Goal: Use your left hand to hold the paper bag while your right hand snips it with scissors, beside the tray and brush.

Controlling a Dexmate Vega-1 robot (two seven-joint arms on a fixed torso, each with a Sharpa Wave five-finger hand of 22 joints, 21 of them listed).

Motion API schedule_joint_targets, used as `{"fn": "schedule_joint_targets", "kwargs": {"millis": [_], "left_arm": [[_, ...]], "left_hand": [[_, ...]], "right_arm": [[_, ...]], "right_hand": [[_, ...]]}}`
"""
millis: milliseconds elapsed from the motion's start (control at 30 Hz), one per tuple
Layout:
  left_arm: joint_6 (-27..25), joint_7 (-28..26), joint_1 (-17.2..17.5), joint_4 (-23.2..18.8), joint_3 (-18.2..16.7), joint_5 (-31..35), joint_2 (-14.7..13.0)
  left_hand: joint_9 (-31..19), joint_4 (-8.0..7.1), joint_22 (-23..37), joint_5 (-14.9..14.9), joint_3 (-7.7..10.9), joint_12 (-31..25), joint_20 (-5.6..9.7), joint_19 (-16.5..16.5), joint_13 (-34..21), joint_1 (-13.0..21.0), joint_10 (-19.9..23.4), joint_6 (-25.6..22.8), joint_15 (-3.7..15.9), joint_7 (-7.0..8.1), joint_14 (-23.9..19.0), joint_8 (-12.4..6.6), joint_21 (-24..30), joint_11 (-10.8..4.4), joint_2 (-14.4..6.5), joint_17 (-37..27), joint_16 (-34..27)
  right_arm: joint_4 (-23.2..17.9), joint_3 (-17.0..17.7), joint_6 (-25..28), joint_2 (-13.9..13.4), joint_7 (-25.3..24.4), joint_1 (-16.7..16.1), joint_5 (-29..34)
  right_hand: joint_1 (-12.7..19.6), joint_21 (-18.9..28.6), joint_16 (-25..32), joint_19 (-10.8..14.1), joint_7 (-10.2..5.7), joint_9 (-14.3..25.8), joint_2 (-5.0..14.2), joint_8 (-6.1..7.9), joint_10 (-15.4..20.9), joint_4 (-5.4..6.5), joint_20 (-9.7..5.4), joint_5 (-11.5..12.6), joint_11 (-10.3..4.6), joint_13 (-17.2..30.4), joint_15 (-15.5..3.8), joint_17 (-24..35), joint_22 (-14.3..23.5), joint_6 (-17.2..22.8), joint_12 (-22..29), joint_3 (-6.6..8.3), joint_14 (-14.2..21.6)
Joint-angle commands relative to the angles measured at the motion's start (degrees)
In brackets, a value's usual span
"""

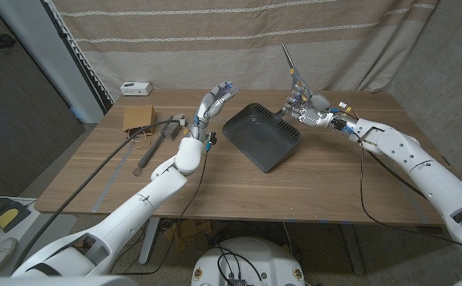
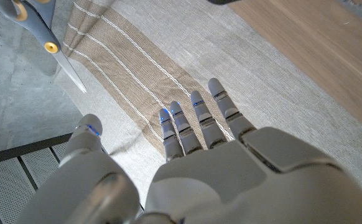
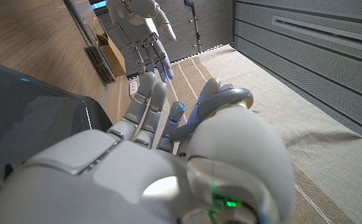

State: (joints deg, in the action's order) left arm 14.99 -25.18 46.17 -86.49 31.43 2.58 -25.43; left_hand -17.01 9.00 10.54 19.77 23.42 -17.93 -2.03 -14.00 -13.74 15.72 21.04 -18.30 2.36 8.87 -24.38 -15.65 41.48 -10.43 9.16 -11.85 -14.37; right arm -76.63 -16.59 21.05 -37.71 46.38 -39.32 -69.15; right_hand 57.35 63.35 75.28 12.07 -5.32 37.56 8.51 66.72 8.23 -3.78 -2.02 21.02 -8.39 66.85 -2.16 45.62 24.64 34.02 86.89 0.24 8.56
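The right robot hand (image 1: pixel 306 106) is raised above the far right part of the counter (image 1: pixel 326 183), and the scissors (image 1: pixel 290 57) are grasped in it, with the blades pointing upward toward the curtain. In the right wrist view its fingers (image 3: pixel 145 106) are seen curled around a handle loop. The left robot hand (image 1: pixel 215 101) is held up in the air over the middle of the counter, released, with fingers spread and nothing in it; in the left wrist view the scissor blades (image 2: pixel 55 53) are seen well apart from it.

Between the 2 hands the dark tray (image 1: pixel 261 135) lies on the counter. Further out, to the robot's left, the paper bag (image 1: pixel 138 117) is placed near the far edge, with the brush (image 1: pixel 153 144) just beside it.

The bag is judged not yet held, and it lies well apart from both hands. The bag could be pushed away or crumpled if it is reached for clumsily. The right arm must cross over the tray, so the tray could be struck. With the blades bare and raised, the left robot hand could be nicked if the 2 are brought together carelessly.
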Motion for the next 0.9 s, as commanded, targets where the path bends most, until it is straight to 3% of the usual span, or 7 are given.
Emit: {"fn": "schedule_joint_targets", "kwargs": {"millis": [33,300,533,633,767,900], "left_arm": [[-0.08,0.46,0.35,-0.88,-0.05,-0.21,-0.37],[-0.66,0.48,0.79,-1.69,-0.13,-0.18,-0.59],[-1.25,0.49,1.23,-2.38,-0.16,-0.20,-0.74],[-1.41,0.41,1.35,-2.58,-0.16,-0.12,-0.77],[-1.56,0.24,1.43,-2.65,-0.14,0.00,-0.74],[-1.70,0.24,1.46,-2.70,-0.06,0.08,-0.73]], "left_hand": [[-0.06,-0.17,0.14,0.19,-0.05,0.10,0.20,-0.16,-0.07,0.54,0.55,-0.10,7.40,-0.41,-0.53,-0.13,-0.33,0.07,0.07,-0.20,-0.02],[0.05,-0.22,0.16,0.18,-0.11,0.08,0.21,-0.28,-0.11,0.61,0.86,-0.43,7.39,-0.60,-0.57,-0.18,-0.46,0.36,-0.01,-0.20,-0.01],[0.14,-0.27,0.17,0.18,-0.17,0.19,0.23,-0.30,-0.14,0.64,0.80,-0.61,7.36,-0.73,-0.63,-0.19,-0.59,0.12,-0.06,-0.21,-0.02],[0.18,-0.30,0.18,0.17,-0.20,0.23,0.21,-0.30,-0.15,0.63,0.77,-0.58,7.33,-0.63,-0.63,-0.14,-0.65,0.23,-0.07,-0.21,-0.01],[0.22,-0.33,0.19,0.16,-0.24,0.25,0.22,-0.36,-0.17,0.62,0.82,-0.56,7.30,-0.67,-0.64,-0.11,-0.69,0.06,-0.09,-0.21,-0.01],[0.27,-0.34,0.20,0.16,-0.27,0.33,0.21,-0.36,-0.18,0.65,0.74,-0.68,7.31,-0.61,-0.65,-0.11,-0.78,0.24,-0.11,-0.21,0.00]], "right_arm": [[-0.17,0.28,2.40,-0.08,-1.20,-0.11,-1.15],[0.23,0.48,3.49,0.28,-1.06,-0.37,-2.13],[0.12,0.68,3.08,0.43,-1.15,-0.66,-2.03],[0.18,0.62,2.69,0.37,-0.91,-0.62,-1.65],[0.43,0.60,2.26,0.43,-0.36,-0.55,-1.41],[0.75,0.55,1.74,0.62,0.32,-0.41,-1.19]], "right_hand": [[-0.22,-0.39,-0.66,0.66,2.39,-0.06,-1.21,-0.07,-0.11,-0.23,-1.09,0.76,0.46,-0.42,-10.05,-0.64,-1.05,-2.95,-0.39,-0.90,-0.77],[-0.55,-1.07,-3.33,0.06,1.93,-1.40,-1.39,-0.35,-0.44,-0.45,-0.53,1.73,1.53,-4.29,-10.26,-2.97,-3.27,-2.40,-2.80,-1.46,-1.00],[0.11,-1.31,-5.46,-0.93,1.41,-3.53,0.81,0.35,0.13,-0.54,-0.08,2.17,2.12,-8.87,-10.32,-4.99,-5.21,1.83,-4.87,-0.58,-0.55],[-0.16,-1.51,-9.26,-2.49,0.97,-4.68,0.92,0.66,-1.03,-0.32,0.70,2.12,3.75,-12.83,-10.39,-7.73,-6.48,3.43,-7.90,-0.42,-0.60],[-0.77,-1.67,-14.15,-4.12,1.25,-4.76,0.52,1.21,-1.74,-0.01,1.47,2.13,3.95,-16.83,-10.18,-11.03,-7.73,3.70,-11.06,-0.53,-1.17],[-1.43,-2.65,-19.00,-7.80,0.65,-5.54,0.48,1.34,-1.92,0.39,3.35,2.27,4.14,-20.40,-9.36,-13.93,-9.01,4.09,-13.76,-0.58,-2.76]]}}
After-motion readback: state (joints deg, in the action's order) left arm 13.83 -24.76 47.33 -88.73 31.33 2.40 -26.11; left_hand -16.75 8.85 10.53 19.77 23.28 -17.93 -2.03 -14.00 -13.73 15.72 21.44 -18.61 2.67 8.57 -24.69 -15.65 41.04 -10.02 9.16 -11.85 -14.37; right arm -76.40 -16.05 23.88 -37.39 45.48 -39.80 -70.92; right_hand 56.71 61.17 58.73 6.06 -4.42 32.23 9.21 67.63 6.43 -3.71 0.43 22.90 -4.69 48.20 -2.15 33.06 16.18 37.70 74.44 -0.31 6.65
